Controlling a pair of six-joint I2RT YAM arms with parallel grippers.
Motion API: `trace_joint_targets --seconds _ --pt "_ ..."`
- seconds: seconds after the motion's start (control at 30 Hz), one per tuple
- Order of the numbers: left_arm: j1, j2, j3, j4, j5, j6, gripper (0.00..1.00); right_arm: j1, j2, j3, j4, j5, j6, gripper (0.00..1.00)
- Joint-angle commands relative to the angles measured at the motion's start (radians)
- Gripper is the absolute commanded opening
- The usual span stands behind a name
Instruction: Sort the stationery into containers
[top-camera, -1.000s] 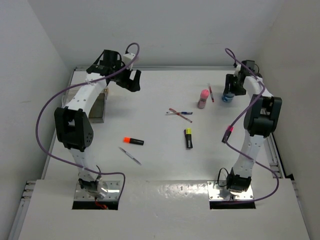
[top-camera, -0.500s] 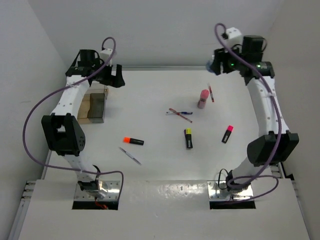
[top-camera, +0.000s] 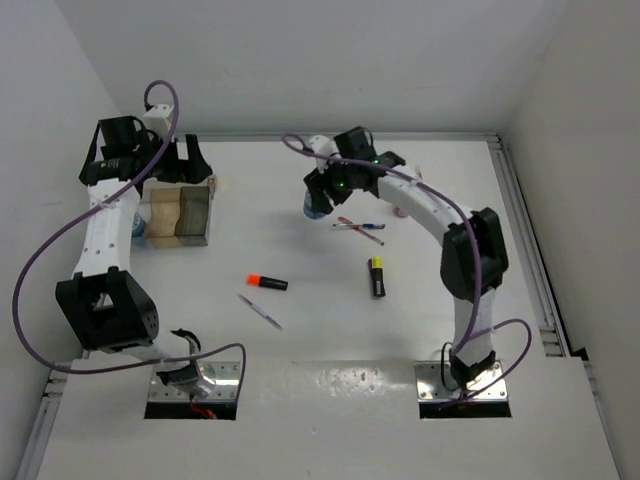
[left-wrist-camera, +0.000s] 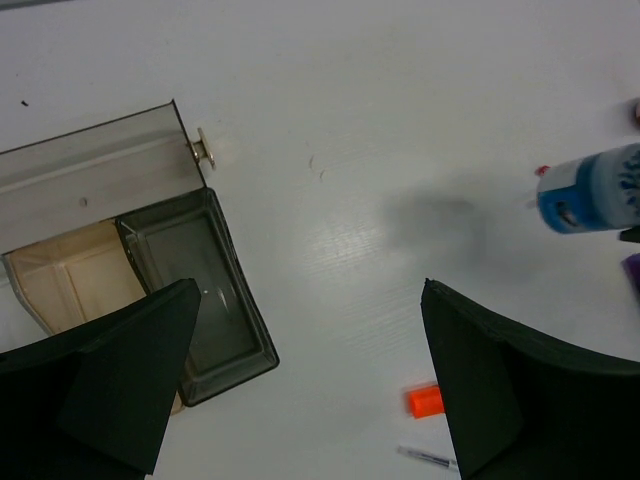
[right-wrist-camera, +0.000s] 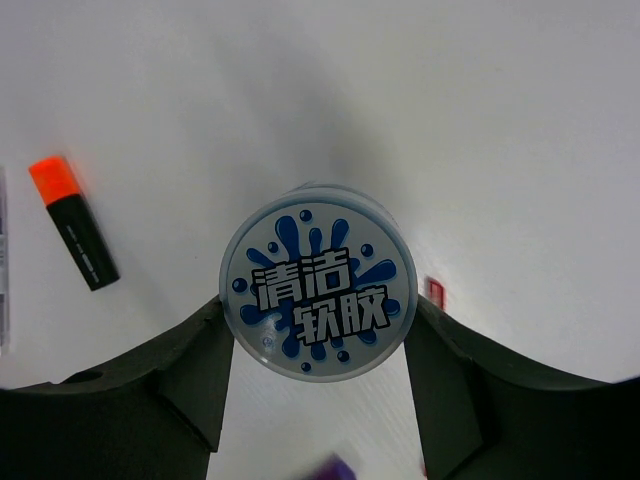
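Holds jar (right-wrist-camera: 318, 295) clamped in partly closed right gripper (top-camera: 318, 193) above mid-surface (top-camera: 320, 330), with box (top-camera: 196, 214) well apart to its left, near the wide-open, empty left gripper (left-wrist-camera: 305, 340); likely needs a leftward carry.

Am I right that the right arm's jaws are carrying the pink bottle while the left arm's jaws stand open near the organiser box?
No: the right arm's jaws carry the blue-speckled jar, as the right wrist view shows; the rest stands.
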Motion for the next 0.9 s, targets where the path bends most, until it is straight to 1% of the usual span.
trace_joint_targets --seconds 0.0,0.13,0.2,0.27,0.33,0.4,0.43,0.47,0.5,0.53,0.57,0.6,0.77,0.8,0.83,0.87 --pt "0.013 -0.059 -0.027 0.012 0.009 0.007 0.99 0.051 0.049 -0.005 0.148 0.043 0.026 0.05" --pt "0.025 -0.09 -0.075 0.007 -0.008 0.012 0.99 0.092 0.115 -0.037 0.217 0.084 0.042 0.05" --pt "0.028 -0.099 -0.09 0.003 -0.008 0.015 0.99 0.094 0.135 -0.051 0.26 0.086 0.068 0.05" --pt "0.025 -0.102 -0.107 -0.003 -0.011 0.027 0.99 0.1 0.149 -0.056 0.275 0.081 0.076 0.05" --pt "0.025 -0.102 -0.116 -0.009 -0.02 0.04 0.99 0.112 0.167 -0.057 0.279 0.083 0.074 0.08" --pt "0.025 -0.102 -0.127 -0.009 -0.023 0.046 0.99 0.121 0.175 -0.063 0.279 0.086 0.066 0.27" --pt "0.025 -0.102 -0.132 -0.006 -0.02 0.047 0.99 0.131 0.17 -0.074 0.277 0.086 0.065 0.41" --pt "0.025 -0.105 -0.144 -0.003 -0.013 0.047 0.99 0.132 0.166 -0.08 0.28 0.087 0.065 0.58" --pt "0.025 -0.105 -0.148 0.01 0.013 0.044 0.99 0.132 0.156 -0.086 0.28 0.092 0.083 0.73" --pt "0.022 -0.105 -0.153 0.017 0.024 0.037 0.99 0.132 0.135 -0.095 0.277 0.092 0.095 0.92" --pt "0.021 -0.102 -0.156 0.035 0.032 0.031 0.99 0.132 0.123 -0.1 0.274 0.095 0.097 0.98" --pt "0.017 -0.1 -0.158 0.041 0.044 0.024 0.99 0.131 0.103 -0.105 0.271 0.095 0.132 0.99" --pt "-0.033 -0.061 -0.121 0.055 0.052 0.017 0.99 0.108 -0.046 -0.12 0.217 0.043 0.177 0.99" --pt "-0.074 -0.045 -0.1 0.055 0.04 0.029 0.99 0.077 -0.078 -0.135 0.213 0.031 0.2 0.99" --pt "-0.096 -0.041 -0.092 0.052 0.021 0.038 0.99 0.057 -0.151 -0.148 0.21 -0.008 0.254 0.99" --pt "-0.139 -0.028 -0.087 0.056 0.001 0.046 0.99 0.001 -0.188 -0.169 0.208 -0.031 0.284 0.99"
